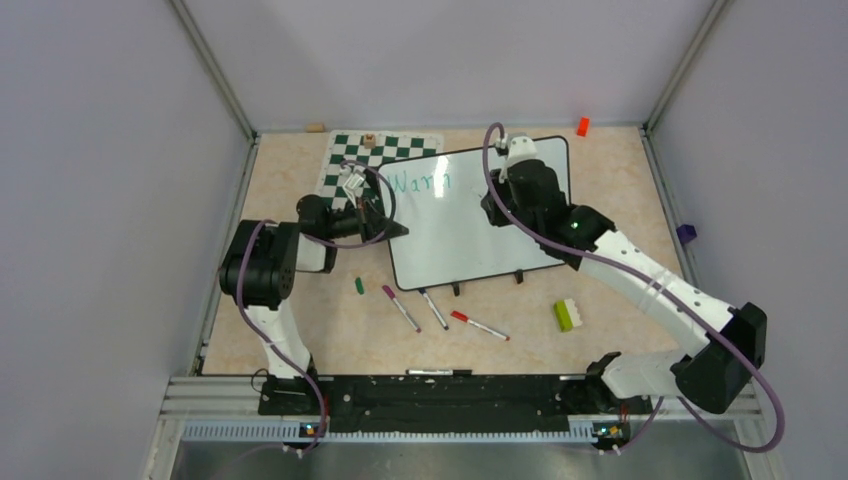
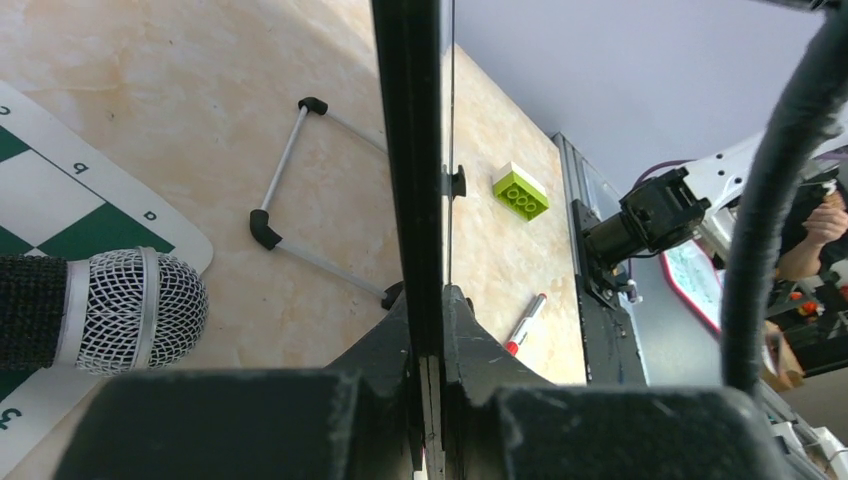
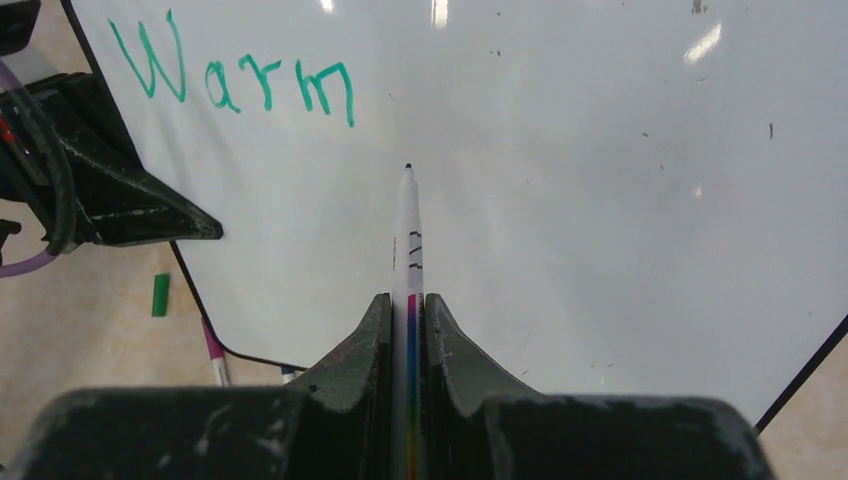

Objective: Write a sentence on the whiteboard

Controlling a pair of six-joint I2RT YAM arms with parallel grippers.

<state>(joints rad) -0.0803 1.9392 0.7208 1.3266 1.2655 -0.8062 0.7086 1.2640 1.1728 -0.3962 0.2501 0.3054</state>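
Right gripper [image 3: 408,305]: jaws pressed onto a marker [image 3: 408,230], tip pointing forward over the whiteboard [image 3: 560,200]; contact unclear. Ahead and left of the tip, the sentence [image 3: 235,78] reads only "Warm" in teal. Farther left, left gripper [image 2: 432,300] pinches the board's edge.

Chess mat [image 1: 400,148] at the back; four markers [image 1: 434,309], a green cap [image 1: 359,285] and a lime block [image 1: 567,315] nearer the front
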